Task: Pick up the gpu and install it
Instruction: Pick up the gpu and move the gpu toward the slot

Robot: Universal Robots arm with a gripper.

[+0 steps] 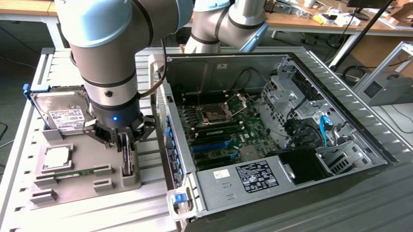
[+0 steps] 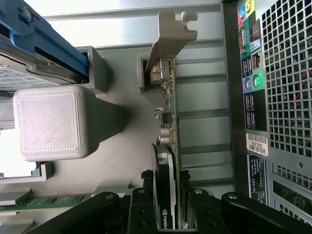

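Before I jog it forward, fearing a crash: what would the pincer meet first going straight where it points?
Most likely the gpu, standing on edge right in line with the pincer; the gray tray lies beyond it.

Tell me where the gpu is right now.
The gpu stands on edge in the grey tray at the exterior view's left, just outside the case, directly under the end effector.

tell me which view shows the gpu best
The wrist view: the gpu stands on edge at the gripper, its silver bracket seen close. The exterior view shows it as a thin dark edge under the gripper, in the grey holder.
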